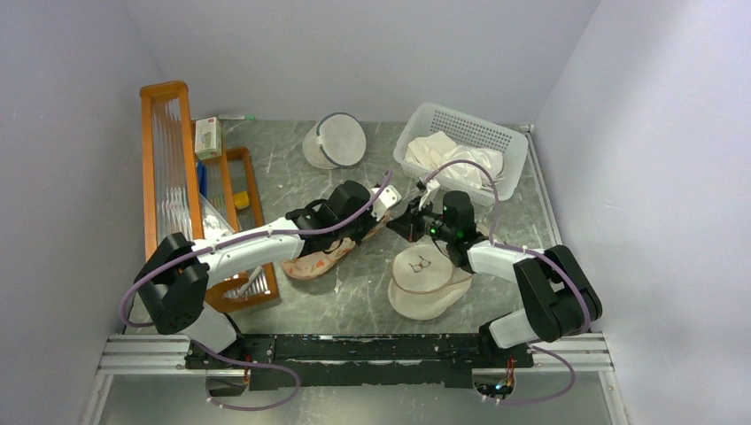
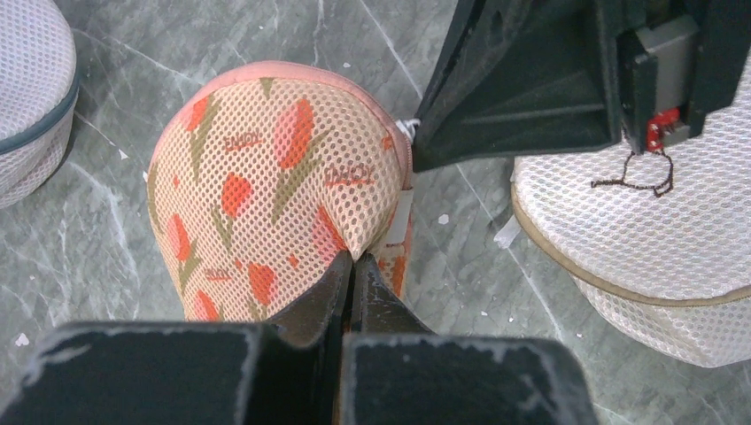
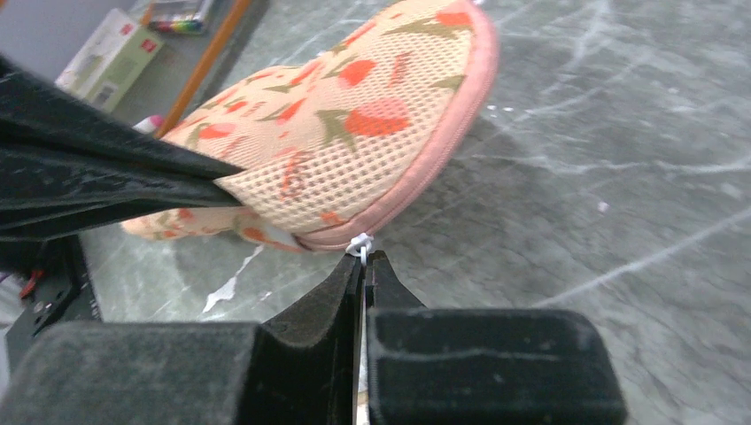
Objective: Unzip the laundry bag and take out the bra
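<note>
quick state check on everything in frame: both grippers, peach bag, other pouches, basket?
left gripper: jaws shut on the laundry bag mesh.
right gripper: jaws shut on the white zipper pull.
laundry bag: edge seam looks closed; bra not visible.
round cream pouch: lying flat, looks closed.
white mesh dome bag: zipper state too small to tell.
basket: holds white cloth.

You're in a lab robot cell: plain walls (image 1: 354, 53) box in a grey marbled table (image 1: 354, 301), with arms (image 1: 248, 246) bolted to an aluminium rail (image 1: 142, 352).
</note>
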